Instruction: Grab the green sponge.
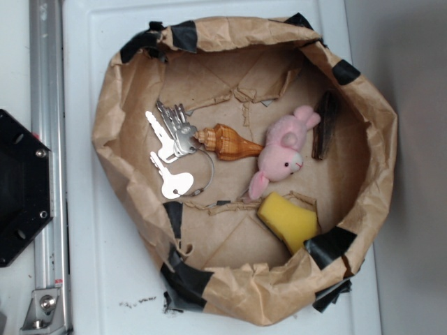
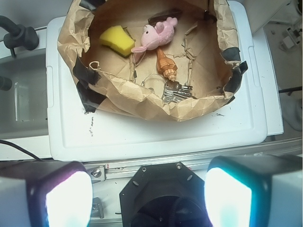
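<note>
We see a big brown paper bag (image 1: 112, 132) w/ its top rolled down, so it makes a kind of bowl. Black tape (image 1: 185, 279) is stuck on the rim in a few spots. The bag sits on a white lid (image 2: 156, 132).

Inside the bag, the green sponge (image 1: 288, 220) looks yellow to us, no green on it. In the exterior view it lies at the lower right of the bag floor, right by the paper wall and next to a strip of black tape. The pink bunny (image 1: 283, 150) lies just above it, very near, but we can't tell if they touch. The orange shell (image 1: 227, 143) is beside the bunny, and the keys (image 1: 171, 150) on a ring are on the far side of the shell. A dark brown thing (image 1: 325, 125) leans on the wall by the bunny's feet.

Our gripper (image 2: 144, 198) is far from the sponge, out of the bag, above the black base (image 2: 161, 194). In the wrist view its two fingers (image 2: 66, 198) are set wide apart w/ nothing between them.
</note>
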You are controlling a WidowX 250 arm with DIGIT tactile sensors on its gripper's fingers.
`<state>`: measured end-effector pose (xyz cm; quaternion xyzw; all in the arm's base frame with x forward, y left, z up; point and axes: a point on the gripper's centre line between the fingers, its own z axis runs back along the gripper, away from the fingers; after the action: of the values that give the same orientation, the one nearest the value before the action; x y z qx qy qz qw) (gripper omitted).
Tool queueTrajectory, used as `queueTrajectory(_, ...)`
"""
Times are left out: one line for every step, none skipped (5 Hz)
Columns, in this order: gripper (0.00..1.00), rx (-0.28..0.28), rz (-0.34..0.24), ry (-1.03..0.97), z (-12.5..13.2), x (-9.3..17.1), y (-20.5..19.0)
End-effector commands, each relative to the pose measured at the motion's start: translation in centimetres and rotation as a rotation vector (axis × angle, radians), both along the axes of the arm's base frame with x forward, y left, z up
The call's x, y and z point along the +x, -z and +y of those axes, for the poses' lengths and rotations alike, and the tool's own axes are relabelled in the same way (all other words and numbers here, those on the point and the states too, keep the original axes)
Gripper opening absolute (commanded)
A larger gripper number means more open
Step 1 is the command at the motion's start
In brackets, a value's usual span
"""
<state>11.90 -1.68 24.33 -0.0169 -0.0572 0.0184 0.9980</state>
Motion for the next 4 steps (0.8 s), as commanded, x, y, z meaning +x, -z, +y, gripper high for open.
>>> queueTrajectory(1.00, 0.000, 0.000, 0.000, 0.0, 0.0, 0.0)
queueTrajectory(1.00, 0.109, -0.122, 0.060, 0.5, 5.0, 2.8)
queueTrajectory(1.00, 0.032, -0.222, 0.155, 0.4, 9.6, 3.6)
queueTrajectory(1.00, -0.028, -0.238, 0.221, -0.1, 12.7, 5.6)
